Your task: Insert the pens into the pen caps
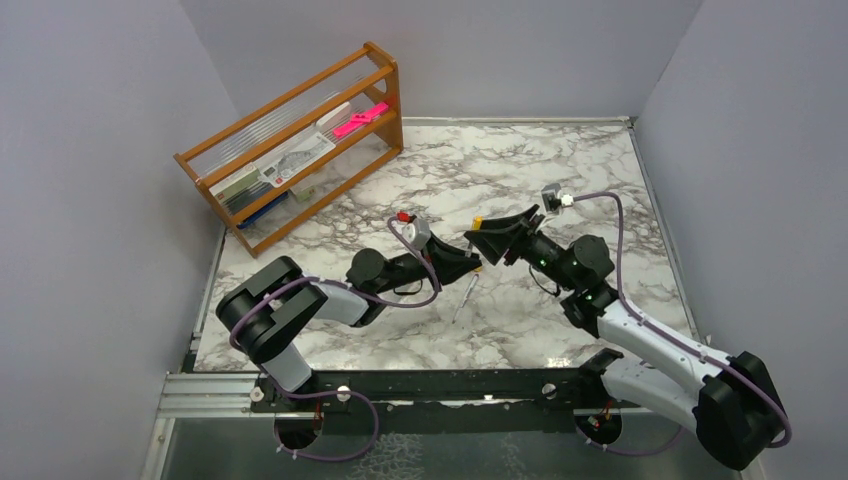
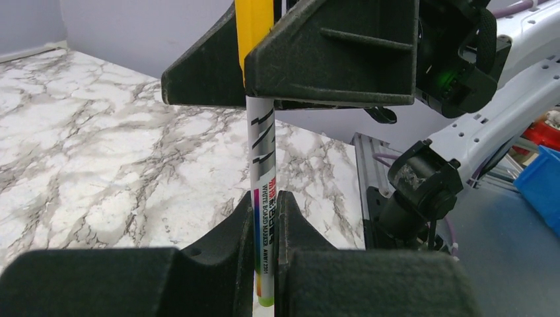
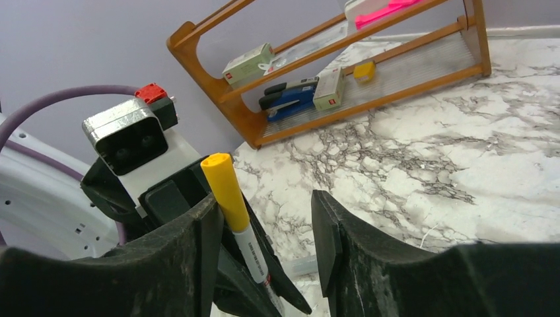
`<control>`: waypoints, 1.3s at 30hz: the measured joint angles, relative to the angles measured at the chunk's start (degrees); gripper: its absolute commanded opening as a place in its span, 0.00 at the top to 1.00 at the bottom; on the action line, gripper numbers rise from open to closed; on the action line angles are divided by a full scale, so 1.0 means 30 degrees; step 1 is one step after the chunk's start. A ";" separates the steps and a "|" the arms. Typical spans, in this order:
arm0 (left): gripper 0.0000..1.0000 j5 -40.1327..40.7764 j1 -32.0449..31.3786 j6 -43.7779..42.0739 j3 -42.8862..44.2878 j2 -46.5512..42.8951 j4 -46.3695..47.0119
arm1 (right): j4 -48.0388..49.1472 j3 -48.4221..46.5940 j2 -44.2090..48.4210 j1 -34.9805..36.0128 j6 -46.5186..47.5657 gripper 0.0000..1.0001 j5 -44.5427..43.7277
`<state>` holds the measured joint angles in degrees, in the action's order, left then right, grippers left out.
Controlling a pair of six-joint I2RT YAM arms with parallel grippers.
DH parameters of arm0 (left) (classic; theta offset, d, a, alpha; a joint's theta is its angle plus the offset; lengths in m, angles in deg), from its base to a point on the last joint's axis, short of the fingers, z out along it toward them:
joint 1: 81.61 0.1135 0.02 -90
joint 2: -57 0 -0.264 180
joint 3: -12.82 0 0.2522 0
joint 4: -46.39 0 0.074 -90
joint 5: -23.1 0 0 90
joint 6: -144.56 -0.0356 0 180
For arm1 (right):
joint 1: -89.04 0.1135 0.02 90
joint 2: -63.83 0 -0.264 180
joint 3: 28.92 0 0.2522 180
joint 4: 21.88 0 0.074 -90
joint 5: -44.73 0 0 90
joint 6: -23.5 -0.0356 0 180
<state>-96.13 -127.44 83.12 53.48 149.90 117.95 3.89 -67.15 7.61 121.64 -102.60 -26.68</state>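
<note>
A pen (image 2: pixel 263 165) with a white barrel and a green tail end stands upright between the fingers of my left gripper (image 2: pixel 266 198), which is shut on it. A yellow pen cap (image 2: pixel 254 33) sits on its top end. My right gripper (image 3: pixel 264 197) is open around that cap (image 3: pixel 226 191), which leans against the left finger (image 3: pixel 198 231); the right finger stands well apart from it. From above, both grippers meet over the table's middle, left gripper (image 1: pixel 470 263) below right gripper (image 1: pixel 485 240), with the cap (image 1: pixel 478 222) poking up. Another pen (image 1: pixel 466 293) lies on the marble just in front.
A wooden rack (image 1: pixel 300 150) stands at the back left, holding a pink flat item (image 1: pixel 360 118), a blue stapler (image 3: pixel 287 96), small boxes and a small yellow piece (image 3: pixel 364 70). Grey walls enclose the marble table (image 1: pixel 560 170). A blue bin (image 2: pixel 541 185) sits beyond the table's edge.
</note>
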 measured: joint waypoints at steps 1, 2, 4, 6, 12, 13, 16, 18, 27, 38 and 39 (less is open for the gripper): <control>1.00 -0.0131 0.0000 -0.0029 0.0015 0.0015 0.0044 | -0.0262 -0.0044 0.0168 0.0007 0.0117 0.47 0.0000; 1.00 -0.0335 0.0000 -0.0095 0.0058 0.0029 0.0051 | -0.0648 -0.0146 0.0364 0.0007 0.0306 0.46 0.0000; 1.00 -0.0663 0.0000 -0.0248 0.0226 0.0058 0.0015 | -0.1217 -0.0364 0.0656 0.0007 0.0627 0.45 0.0000; 1.00 -0.0896 0.0000 -0.0386 0.0291 0.0058 0.0007 | -0.1800 -0.0634 0.0925 0.0007 0.0962 0.45 -0.0007; 1.00 -0.1209 0.0000 -0.0736 0.0299 0.0124 -0.0197 | -0.2878 -0.1406 0.1195 0.0007 0.1749 0.46 -0.0007; 1.00 -0.1246 0.0000 -0.0794 0.0313 0.0153 -0.0226 | -0.2987 -0.1472 0.1195 0.0007 0.1829 0.48 -0.0007; 1.00 -0.1260 0.0000 -0.0874 0.0372 0.0189 -0.0342 | -0.3198 -0.1530 0.1173 0.0007 0.2040 0.62 -0.0007; 1.00 -0.1260 0.0000 -0.0874 0.0393 0.0197 -0.0488 | -0.3220 -0.1581 0.1122 0.0007 0.2113 0.86 0.0066; 1.00 -0.1231 0.0044 -0.0670 0.0903 0.0270 -0.1676 | -0.3206 -0.1749 0.0838 0.0044 0.2361 0.99 0.0685; 1.00 -0.2222 0.0255 -0.0583 0.3016 -0.0415 -0.4830 | -0.1457 -0.0867 0.1566 -0.0488 0.2470 0.98 0.0590; 1.00 -0.2419 0.0284 -0.0641 0.3249 -0.0423 -0.5078 | -0.1268 -0.0736 0.1698 -0.0539 0.2499 0.99 0.0539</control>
<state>-103.39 -126.59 81.19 63.23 148.63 102.71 0.08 -69.36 12.70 120.02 -95.10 -25.06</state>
